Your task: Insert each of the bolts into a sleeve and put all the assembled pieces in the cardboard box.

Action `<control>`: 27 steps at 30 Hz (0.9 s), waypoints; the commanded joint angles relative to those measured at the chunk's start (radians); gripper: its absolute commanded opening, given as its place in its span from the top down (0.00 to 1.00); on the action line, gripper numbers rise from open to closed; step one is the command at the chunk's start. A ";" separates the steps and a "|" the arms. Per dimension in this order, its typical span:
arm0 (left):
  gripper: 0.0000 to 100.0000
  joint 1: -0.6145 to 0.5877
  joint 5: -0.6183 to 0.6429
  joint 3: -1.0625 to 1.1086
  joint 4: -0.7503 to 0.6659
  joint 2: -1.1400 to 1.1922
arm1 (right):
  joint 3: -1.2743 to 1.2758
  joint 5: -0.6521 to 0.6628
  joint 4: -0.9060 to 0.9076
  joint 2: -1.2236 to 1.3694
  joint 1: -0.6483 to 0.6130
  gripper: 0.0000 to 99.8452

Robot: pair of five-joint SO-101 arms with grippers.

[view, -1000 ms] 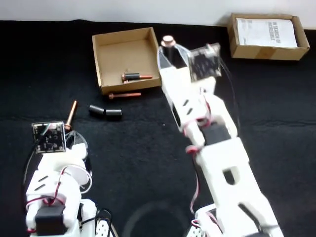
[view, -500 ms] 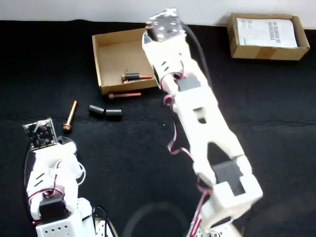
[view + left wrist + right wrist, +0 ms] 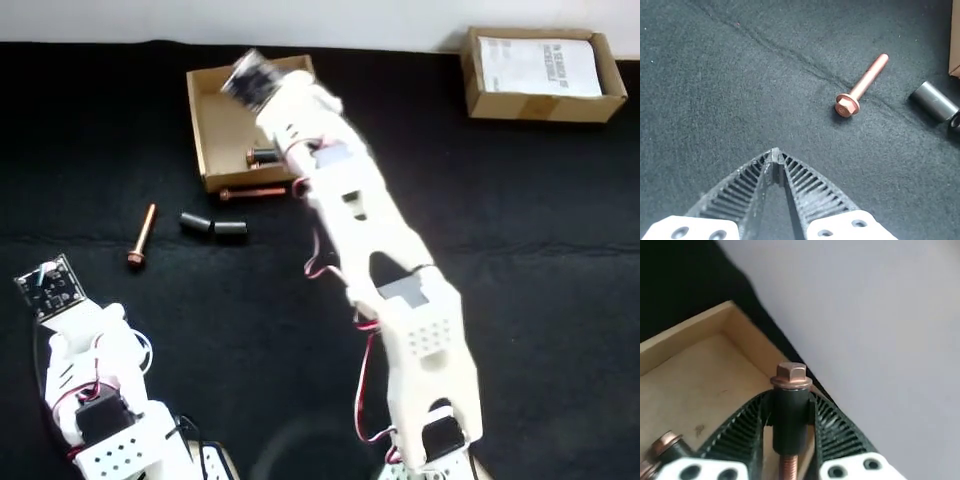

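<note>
Right gripper (image 3: 790,404) pinches black sleeve (image 3: 788,422) with copper hex bolt (image 3: 791,376) — over cardboard box (image 3: 690,332). Left gripper (image 3: 775,156) — ribbed fingers (image 3: 807,192) pressed together above felt (image 3: 715,75).

The desk (image 3: 520,250) is black cloth, with copper-coloured bolts (image 3: 141,235) and dark grey-black sleeves (image 3: 230,229) lying on it. The box (image 3: 215,120) at far left is plain tan cardboard, as is the far right box (image 3: 530,105), which holds a white sheet (image 3: 540,65) with dark print. The arms (image 3: 400,270) are white with red and black wires; the left end effector (image 3: 775,152) and right end effector (image 3: 790,400) have black ribbed fingers (image 3: 740,431), and the right one's clamped sleeve (image 3: 788,415) is black, its bolt head (image 3: 791,376) copper.
</note>
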 commanded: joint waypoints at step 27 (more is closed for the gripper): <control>0.99 -0.010 -0.006 0.016 0.025 -0.005 | -0.081 0.137 0.602 -0.156 -0.059 0.81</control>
